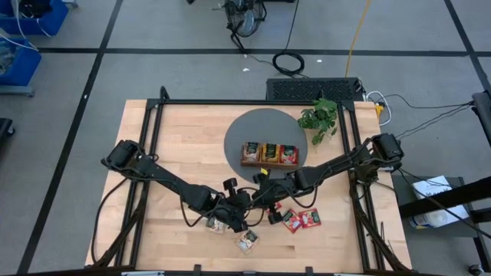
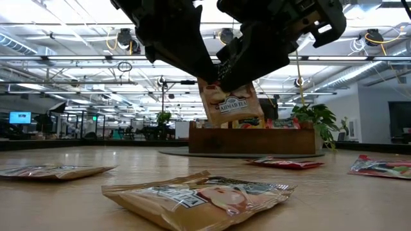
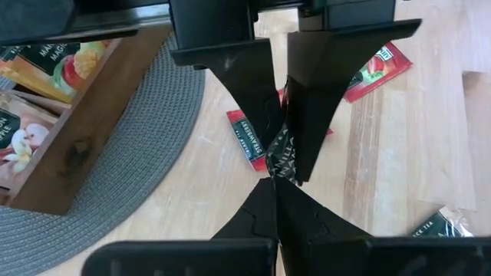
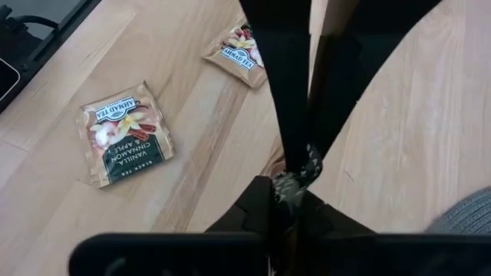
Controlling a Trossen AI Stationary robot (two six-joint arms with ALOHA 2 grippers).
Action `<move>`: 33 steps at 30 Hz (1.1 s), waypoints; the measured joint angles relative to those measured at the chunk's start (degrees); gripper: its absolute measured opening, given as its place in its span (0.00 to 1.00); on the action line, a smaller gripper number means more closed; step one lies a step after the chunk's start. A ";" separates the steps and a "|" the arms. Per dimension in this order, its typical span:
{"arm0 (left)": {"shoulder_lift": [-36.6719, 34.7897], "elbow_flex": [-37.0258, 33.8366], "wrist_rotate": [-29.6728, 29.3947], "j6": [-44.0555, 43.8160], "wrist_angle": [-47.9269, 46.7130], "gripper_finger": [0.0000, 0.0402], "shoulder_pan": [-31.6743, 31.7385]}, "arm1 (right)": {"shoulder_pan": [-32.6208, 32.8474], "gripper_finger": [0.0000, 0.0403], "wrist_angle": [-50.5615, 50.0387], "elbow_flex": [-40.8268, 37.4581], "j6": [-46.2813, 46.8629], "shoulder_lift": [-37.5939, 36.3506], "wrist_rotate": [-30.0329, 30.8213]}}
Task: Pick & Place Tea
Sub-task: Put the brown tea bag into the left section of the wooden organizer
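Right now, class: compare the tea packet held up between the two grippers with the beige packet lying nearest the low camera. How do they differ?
The held tea packet hangs upright in the air, pinched by both the left gripper and the right gripper. The nearest beige packet lies flat on the table, touched by nothing. Both are beige packets with dark labels.

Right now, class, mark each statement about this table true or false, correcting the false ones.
1. The left end effector and right end effector both clamp one beige flat tea packet above the wooden table. True.
2. The brown wooden tray sits on bare wood. False: on the round grey woven mat.
3. The green leafy plant stands beside that mat. True.
4. Every loose packet is red. False: a beige loose packet lies there too.
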 joint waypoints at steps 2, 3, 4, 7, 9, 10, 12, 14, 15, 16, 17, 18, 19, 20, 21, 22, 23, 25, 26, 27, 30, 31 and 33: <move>0.00 0.02 0.02 -0.09 -0.04 0.00 0.00 | 0.00 0.01 0.00 0.00 0.00 0.00 0.00; 0.00 0.02 0.02 -0.13 -0.08 0.00 0.00 | 0.00 0.01 0.01 0.00 0.13 0.00 0.00; 0.00 0.02 0.01 -0.11 -0.19 0.00 0.00 | -0.01 0.01 0.03 0.00 0.26 0.00 0.00; -0.67 0.02 0.10 -0.08 -2.07 0.04 -0.11 | -0.07 0.00 0.19 -0.05 -0.42 0.00 -0.03; -2.33 0.00 0.03 -0.12 -5.05 0.09 -0.63 | -0.13 0.00 0.67 -0.36 -1.01 -0.05 -0.35; -3.44 -0.01 -0.05 -0.54 -6.48 0.12 -0.89 | -0.30 0.00 0.92 -0.67 -1.09 -0.07 -0.55; -5.65 -0.01 -0.01 -2.74 -9.66 0.19 -1.75 | -0.48 0.00 0.94 -1.55 -1.07 -0.36 -0.92; -7.73 -0.01 -0.43 -6.61 -13.51 0.24 -3.26 | -0.97 0.00 2.59 -2.95 -1.08 -0.84 -0.85; -8.52 -0.01 -1.61 -8.75 -14.64 0.27 -4.48 | -1.21 0.00 4.04 -3.89 -1.12 -1.44 -0.68; -9.04 -0.05 -3.50 -10.43 -15.55 0.28 -5.90 | -1.55 0.00 5.99 -5.22 -1.32 -2.06 -0.53; -9.25 -0.34 -5.54 -11.38 -15.60 0.30 -7.52 | -2.02 0.00 8.48 -6.56 -1.62 -2.77 -0.43; -9.24 -0.74 -7.35 -11.88 -15.06 0.31 -9.27 | -2.57 0.00 11.15 -8.00 -2.23 -3.70 -0.36; -9.17 -1.44 -9.28 -12.32 -14.37 0.31 -11.19 | -3.27 0.00 13.53 -9.74 -2.95 -4.79 -0.28; -9.11 -2.44 -11.27 -12.72 -13.63 0.31 -13.17 | -4.19 0.00 16.27 -11.35 -3.74 -5.86 -0.26; -8.92 -3.82 -13.55 -13.03 -11.44 0.31 -15.10 | -5.41 0.00 19.38 -12.92 -4.34 -7.00 -0.26; -8.49 -5.24 -16.02 -13.03 -7.57 0.31 -16.77 | -6.80 0.00 22.37 -14.56 -4.70 -8.12 -0.23; -7.91 -6.90 -18.99 -12.98 -3.32 0.30 -18.35 | -8.25 0.00 24.59 -15.98 -4.91 -9.10 -0.18; -7.06 -10.94 -23.70 -11.80 4.78 0.28 -20.74 | -11.77 0.00 28.67 -18.07 -5.28 -10.20 -0.16; -6.61 -12.73 -25.02 -10.64 8.85 0.27 -21.29 | -13.49 0.00 30.40 -18.62 -5.47 -10.37 -0.26; -6.08 -14.26 -25.46 -9.39 13.73 0.25 -21.38 | -15.24 0.00 30.84 -18.87 -5.54 -10.45 -0.79; -4.14 -19.11 -26.06 -5.98 26.24 0.15 -20.70 | -20.68 0.00 31.73 -18.33 -5.66 -9.27 -5.28; -3.07 -20.36 -25.80 -4.07 30.04 0.10 -20.15 | -22.27 0.00 31.50 -18.18 -5.73 -8.70 -6.07; -1.44 -22.04 -22.50 -0.90 35.07 0.03 -18.83 | -25.25 0.00 31.22 -17.62 -5.97 -7.66 -7.17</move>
